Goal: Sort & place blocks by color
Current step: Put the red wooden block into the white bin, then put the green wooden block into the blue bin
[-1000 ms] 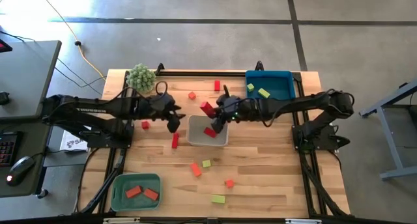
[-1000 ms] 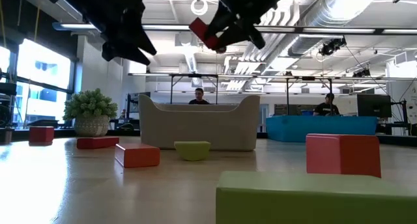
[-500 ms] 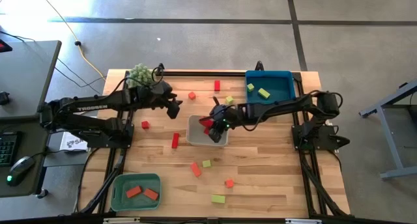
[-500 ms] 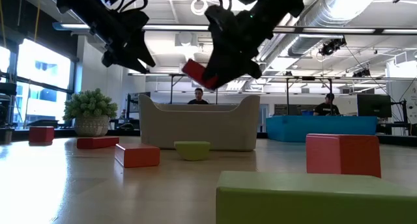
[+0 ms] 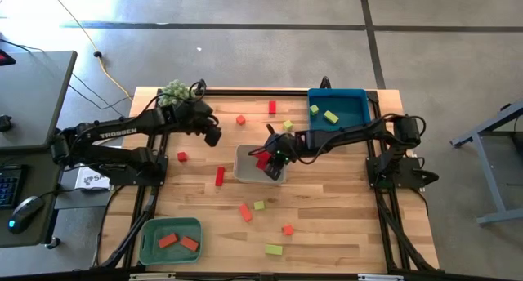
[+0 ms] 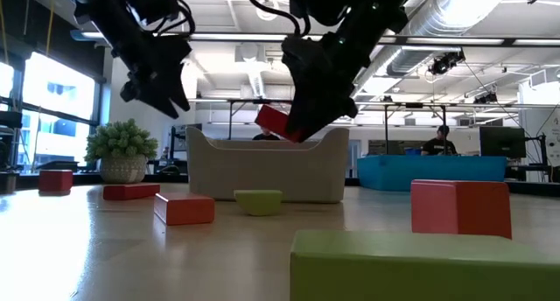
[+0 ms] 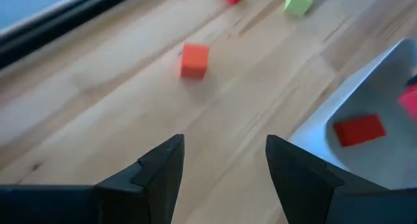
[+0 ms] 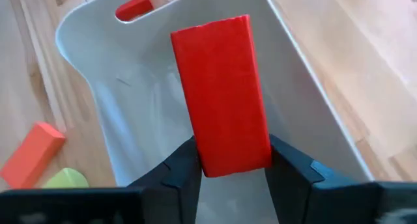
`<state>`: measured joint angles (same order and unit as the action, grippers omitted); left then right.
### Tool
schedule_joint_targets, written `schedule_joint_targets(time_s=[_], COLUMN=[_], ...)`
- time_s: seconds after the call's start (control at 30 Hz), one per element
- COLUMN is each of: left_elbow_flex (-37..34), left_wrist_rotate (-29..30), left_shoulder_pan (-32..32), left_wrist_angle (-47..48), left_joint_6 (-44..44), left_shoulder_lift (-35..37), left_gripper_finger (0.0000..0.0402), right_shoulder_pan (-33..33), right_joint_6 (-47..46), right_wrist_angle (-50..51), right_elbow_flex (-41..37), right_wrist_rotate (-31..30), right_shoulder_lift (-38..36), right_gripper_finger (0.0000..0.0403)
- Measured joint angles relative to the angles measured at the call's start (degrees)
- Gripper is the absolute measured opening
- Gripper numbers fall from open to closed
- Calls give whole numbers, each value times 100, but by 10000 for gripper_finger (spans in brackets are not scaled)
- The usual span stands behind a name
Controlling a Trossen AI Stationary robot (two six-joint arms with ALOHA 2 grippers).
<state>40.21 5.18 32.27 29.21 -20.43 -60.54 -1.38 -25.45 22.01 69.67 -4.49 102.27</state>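
Observation:
My right gripper (image 5: 270,163) is shut on a red bar (image 8: 221,94) over the grey tray (image 5: 248,175) at mid-table; the low view shows this bar (image 6: 275,122) just above the tray's rim. Another red block (image 8: 133,6) lies in the tray. My left gripper (image 5: 214,137) is open and hovers over bare wood left of the tray. An orange-red cube (image 7: 194,59) lies ahead of it. Red, orange-red and yellow-green blocks lie loose on the table. My right gripper pinches the red bar between its two fingers at the bar's near end (image 8: 229,160), one finger on each long side. The fingers slant down from the table's right. The bar runs on ahead of them, tilted and lifted clear above the tray's floor.
A blue tray (image 5: 353,116) at the far right holds yellow-green blocks. A green tray (image 5: 147,232) at the near left holds two orange-red blocks. A fuzzy green plant (image 5: 172,92) stands at the far left. A red bar (image 5: 219,176) lies just left of the grey tray.
My right gripper has carried the red bar down and toward the near edge, from above the grey tray's far rim to low over its inside. My left gripper has moved toward the far edge, away from the red bar on the table.

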Motion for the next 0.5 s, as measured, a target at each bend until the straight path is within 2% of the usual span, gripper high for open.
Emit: schedule_joint_targets(time_s=[0.2,0.5], left_elbow_flex=[0,0], left_wrist_rotate=[-28,-62], left_shoulder_pan=[35,35], left_wrist_angle=[96,97], left_joint_6=[-56,-192], left_shoulder_lift=[-23,-64], left_gripper_finger=[207,207], right_shoulder_pan=[-135,-437], right_joint_6=[289,391], right_wrist_angle=[-30,-76], right_elbow_flex=[0,0], right_wrist_rotate=[-27,338], right_shoulder_lift=[-6,-51], right_gripper_finger=[174,182])
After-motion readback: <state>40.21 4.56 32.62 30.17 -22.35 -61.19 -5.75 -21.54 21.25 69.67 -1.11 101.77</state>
